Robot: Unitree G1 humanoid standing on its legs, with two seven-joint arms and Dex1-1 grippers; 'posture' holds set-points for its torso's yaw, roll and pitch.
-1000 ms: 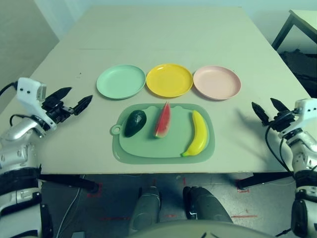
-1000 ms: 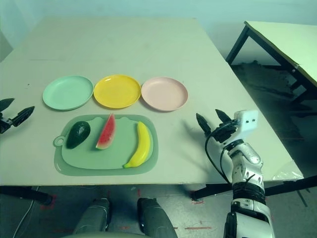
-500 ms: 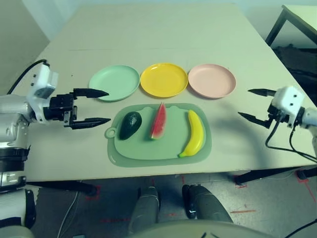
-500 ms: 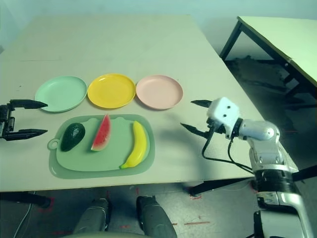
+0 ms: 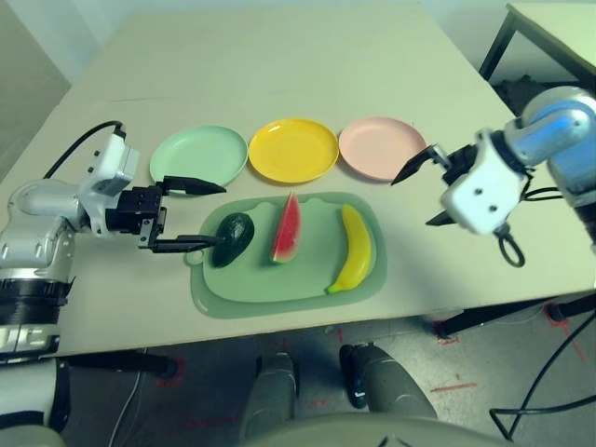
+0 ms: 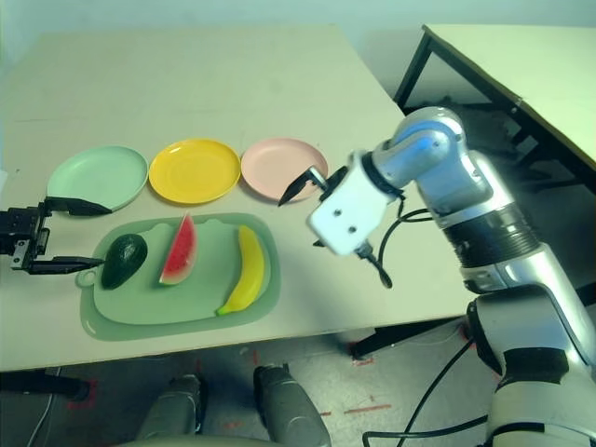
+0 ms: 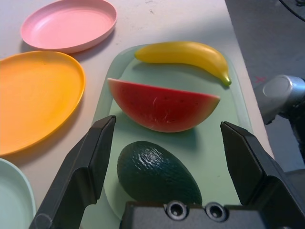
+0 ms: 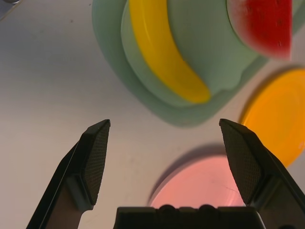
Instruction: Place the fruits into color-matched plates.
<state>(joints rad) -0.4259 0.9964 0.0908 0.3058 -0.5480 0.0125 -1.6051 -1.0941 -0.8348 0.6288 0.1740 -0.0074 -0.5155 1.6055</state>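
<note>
**Both arms closed in on the mat; fruits untouched**

Since a second ago, your left gripper (image 5: 191, 215) has turned inward to the avocado (image 5: 230, 238), and your right gripper (image 5: 424, 191) has swung up from the table's right edge to hang above the gap between the banana (image 5: 350, 249) and the pink plate (image 5: 382, 149). Allow for the camera having shifted too.

All three fruits lie on the green mat (image 5: 279, 289). The avocado sits at its left end, long axis slanting, narrow end toward you. The watermelon wedge (image 5: 287, 228) stands in the middle on its rind, its length running toward the yellow plate (image 5: 293, 149). The banana lies at the right end, lengthwise toward the plates, stem end nearest you, curve bulging right.

Your left fingers (image 7: 81, 171) are spread wide and reach in level from the left; in the wrist view they frame the avocado, not yet touching it. That suits a sideways pinch and a short carry to the mint green plate (image 5: 197, 154) just behind. Your right fingers (image 8: 93, 157) are also spread, empty, tilted downward, likely set for the banana.
</note>
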